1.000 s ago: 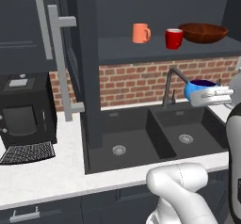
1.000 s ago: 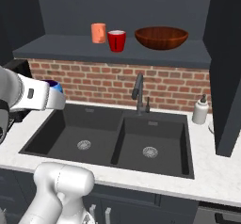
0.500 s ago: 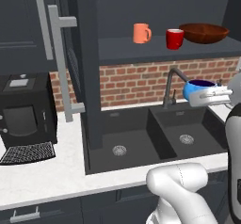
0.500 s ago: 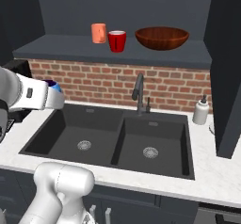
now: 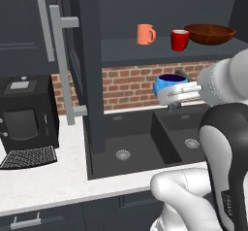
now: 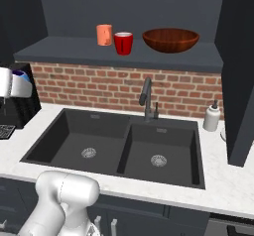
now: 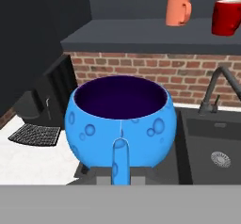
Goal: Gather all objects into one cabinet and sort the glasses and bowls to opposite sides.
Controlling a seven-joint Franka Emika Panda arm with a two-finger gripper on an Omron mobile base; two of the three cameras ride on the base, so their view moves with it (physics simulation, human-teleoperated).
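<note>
One item remains off the shelf: the blue mug (image 5: 170, 84), clamped in the gripper (image 5: 180, 92). Carrying step; next, lift it up beside the orange mug, on the shelf's left side.

Gripper (image 5: 180, 93) clamped on the small blue mug (image 5: 168, 84), held in the air above the double sink (image 5: 145, 145), below the cabinet shelf (image 5: 164, 50). On the shelf, left to right: orange mug (image 5: 145, 34), red mug (image 5: 179, 40), wide brown bowl (image 5: 209, 33); red mug just beside the bowl. Cabinet door (image 5: 68, 65) open, long bar handle (image 5: 63, 70) facing near. Black coffee machine (image 5: 26, 116) on the counter (image 5: 43, 181), far left.
</note>
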